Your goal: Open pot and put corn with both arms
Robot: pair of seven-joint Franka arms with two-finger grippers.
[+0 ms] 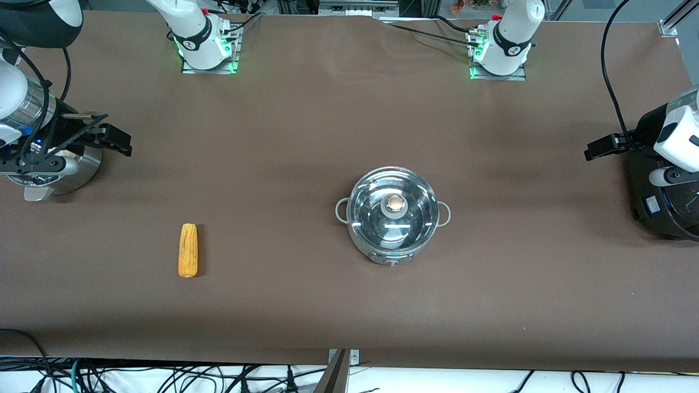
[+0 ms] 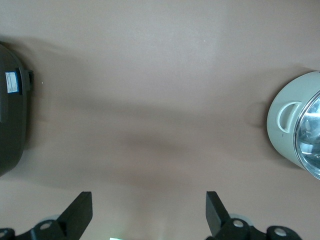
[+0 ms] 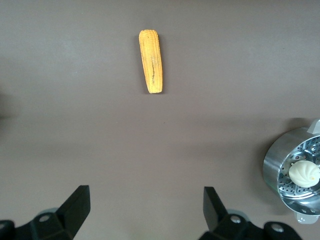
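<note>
Your left gripper (image 2: pixel 150 212) is hanging wide open with nothing between its fingers, over bare table between the black cooker (image 1: pixel 663 185) and the pot (image 1: pixel 393 215), at the left arm's end. Your right gripper (image 3: pixel 145 210) is likewise spread wide and empty, over bare table beside the steamer pot (image 1: pixel 65 164) at the right arm's end. Neither is touching anything, so you are looking at the very start: the lid (image 1: pixel 393 204) is sitting closed on the pot, and the corn (image 1: pixel 188 250) is lying flat on the table, well apart from the pot, toward the right arm's end and a little nearer the front camera.

Your next move, I judge, is calling for the left gripper to travel over the pot and close on the small knob (image 1: pixel 395 203); that is a narrow target, so centre carefully. The right gripper will need to straddle the corn across its width.

The front view is giving you the whole layout. Only the right wrist view is showing the bun (image 3: pixel 305 172) in the steamer insert, and only the left wrist view is showing the pot's side handle (image 2: pixel 289 116) close up.
</note>
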